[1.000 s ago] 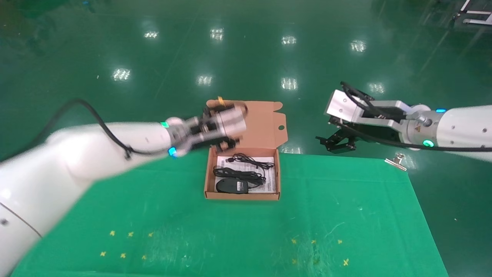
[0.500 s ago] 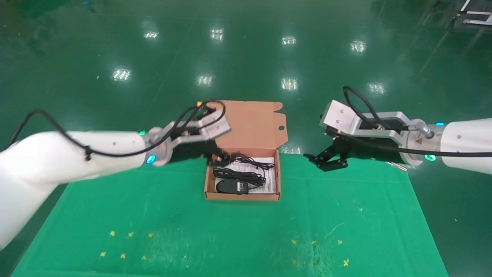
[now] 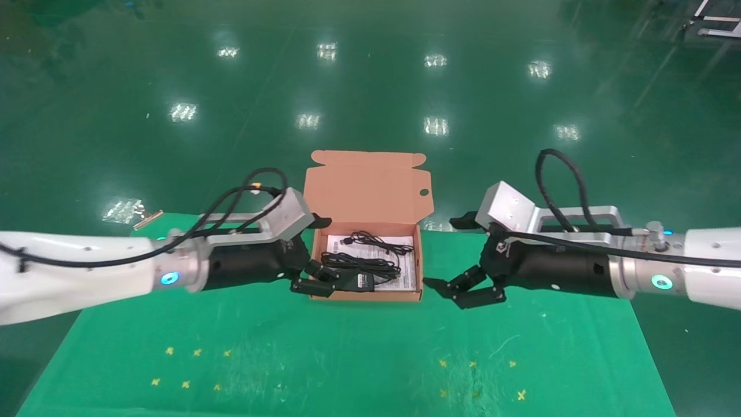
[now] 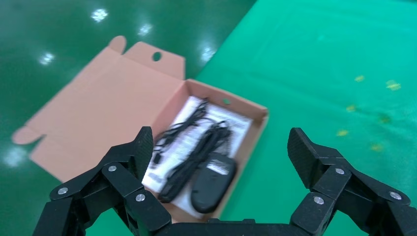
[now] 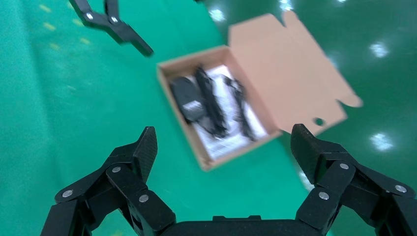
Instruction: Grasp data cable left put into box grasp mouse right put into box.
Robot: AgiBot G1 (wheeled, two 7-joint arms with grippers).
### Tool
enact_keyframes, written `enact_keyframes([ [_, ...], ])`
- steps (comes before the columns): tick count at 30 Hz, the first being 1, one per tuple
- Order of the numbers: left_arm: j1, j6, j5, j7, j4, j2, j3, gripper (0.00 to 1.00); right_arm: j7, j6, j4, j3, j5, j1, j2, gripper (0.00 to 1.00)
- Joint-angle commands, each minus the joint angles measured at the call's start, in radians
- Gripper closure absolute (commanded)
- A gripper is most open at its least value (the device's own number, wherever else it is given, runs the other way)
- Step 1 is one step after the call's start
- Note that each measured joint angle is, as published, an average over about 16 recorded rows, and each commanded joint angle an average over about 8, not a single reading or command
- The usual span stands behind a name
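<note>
The brown cardboard box (image 3: 370, 296) lies open on the green cloth, its lid (image 3: 370, 185) folded back. In it lie the black mouse (image 3: 354, 280) with its white label and a coiled black data cable (image 3: 362, 263). My left gripper (image 3: 324, 253) is open and empty at the box's left front corner. My right gripper (image 3: 440, 252) is open and empty just right of the box. The left wrist view shows the left gripper (image 4: 220, 140) over the box (image 4: 255, 130), mouse (image 4: 212, 181) and cable (image 4: 196, 152). The right wrist view shows the right gripper (image 5: 223, 137), the box (image 5: 188, 132) and the mouse (image 5: 189, 98).
A white printed leaflet (image 3: 406, 267) lines the box floor. The box stands near the table's far edge, and the lid overhangs the shiny green floor. A metal clip (image 3: 147, 217) holds the cloth at the far left corner. Small yellow marks (image 3: 191, 365) dot the near cloth.
Both arms have come nearer to me, to either side of the box. The left gripper has left the box's far left side. The box's contents have not moved.
</note>
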Motion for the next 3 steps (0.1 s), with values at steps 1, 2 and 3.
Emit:
enact_keyframes([
  [1,0.031,0.058,-0.065,0.008,-0.031,-0.04,-0.046,0.0,-0.018,-0.059,0.007,0.073,0.046,-0.048,0.009,0.0],
  [2,0.035,0.066,-0.075,0.009,-0.035,-0.046,-0.052,0.0,-0.02,-0.067,0.008,0.084,0.052,-0.055,0.01,0.0],
  [3,0.04,0.075,-0.084,0.01,-0.04,-0.051,-0.059,0.0,-0.023,-0.076,0.009,0.095,0.059,-0.062,0.012,0.0],
])
